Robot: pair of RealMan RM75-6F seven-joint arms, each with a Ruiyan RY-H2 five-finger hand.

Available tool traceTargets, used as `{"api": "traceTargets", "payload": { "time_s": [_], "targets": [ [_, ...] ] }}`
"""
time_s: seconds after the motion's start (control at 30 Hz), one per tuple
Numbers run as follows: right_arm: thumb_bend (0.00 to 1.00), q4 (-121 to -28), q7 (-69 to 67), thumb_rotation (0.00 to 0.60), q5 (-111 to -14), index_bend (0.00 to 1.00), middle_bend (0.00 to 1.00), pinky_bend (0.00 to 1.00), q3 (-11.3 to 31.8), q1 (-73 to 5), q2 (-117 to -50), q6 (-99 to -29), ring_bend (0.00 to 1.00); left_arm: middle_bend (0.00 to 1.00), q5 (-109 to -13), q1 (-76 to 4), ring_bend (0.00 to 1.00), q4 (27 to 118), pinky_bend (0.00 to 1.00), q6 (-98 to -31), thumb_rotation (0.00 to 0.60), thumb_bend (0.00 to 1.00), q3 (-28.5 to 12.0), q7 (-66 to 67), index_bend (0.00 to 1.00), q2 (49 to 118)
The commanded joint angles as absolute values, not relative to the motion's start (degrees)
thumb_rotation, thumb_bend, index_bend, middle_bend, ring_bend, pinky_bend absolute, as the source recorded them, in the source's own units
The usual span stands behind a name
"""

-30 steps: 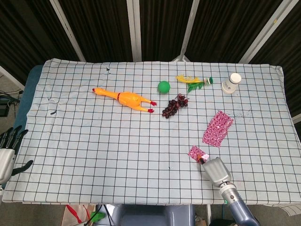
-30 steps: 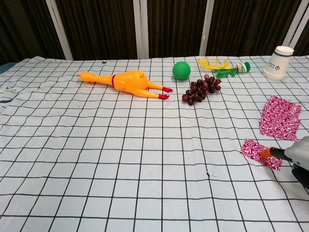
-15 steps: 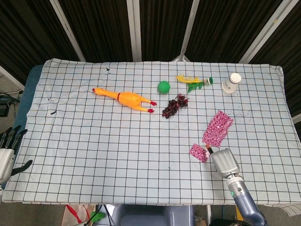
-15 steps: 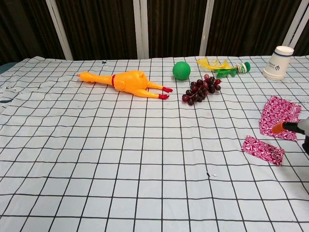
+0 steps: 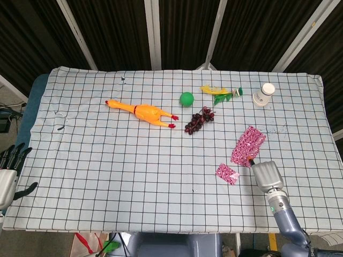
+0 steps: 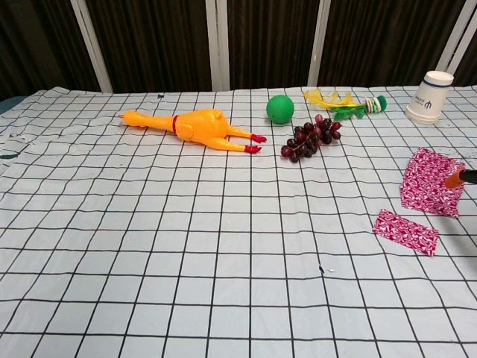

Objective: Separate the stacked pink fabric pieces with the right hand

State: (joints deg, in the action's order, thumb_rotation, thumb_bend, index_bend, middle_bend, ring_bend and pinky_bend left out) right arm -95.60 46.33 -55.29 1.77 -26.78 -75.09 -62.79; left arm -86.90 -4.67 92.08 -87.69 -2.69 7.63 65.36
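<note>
Two pink patterned fabric pieces lie apart on the checked cloth. The small piece [image 5: 227,173] [image 6: 405,231] lies flat by itself, nearer the table's front. The larger piece [image 5: 248,145] [image 6: 432,180] lies behind it to the right. My right hand [image 5: 266,175] hovers at the larger piece's near end, its back towards the head camera. Its orange fingertip [image 5: 250,160] [image 6: 452,180] sticks out over that end, and it holds nothing. My left hand [image 5: 8,170] hangs beside the table's left front corner with fingers spread, empty.
A rubber chicken [image 5: 143,112], a green ball [image 5: 186,98], dark grapes [image 5: 198,121], a yellow-green feather toy [image 5: 221,92] and a white cup [image 5: 263,94] lie across the far half. The table's right edge [image 5: 328,134] is well away from my right hand.
My right hand has let go of the small pink piece and moved right and away to the larger piece's near end. The small piece stays where it was left.
</note>
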Motion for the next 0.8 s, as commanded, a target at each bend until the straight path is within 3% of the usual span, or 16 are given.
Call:
{"api": "traceTargets", "payload": {
  "time_s": [0.03,0.8],
  "targets": [
    [0.76,-94.51,46.10,0.600,-54.09,0.19,0.80,0.57,1.95,-27.19,-75.34,-62.09,0.78,0.04,-86.95,-4.65,0.01,92.06,0.10,-87.74,0.600,0.27,-2.67,7.73,0.13,65.39],
    [0.77,-90.61,47.66,0.600,-51.30,0.20,0.80,0.57,0.47,-29.36,-78.95,-59.88,0.78,0.04,-86.23,-4.91,0.01,92.05,0.10,-87.02,0.600,0.27,-2.87,8.13,0.13,65.52]
  ]
}}
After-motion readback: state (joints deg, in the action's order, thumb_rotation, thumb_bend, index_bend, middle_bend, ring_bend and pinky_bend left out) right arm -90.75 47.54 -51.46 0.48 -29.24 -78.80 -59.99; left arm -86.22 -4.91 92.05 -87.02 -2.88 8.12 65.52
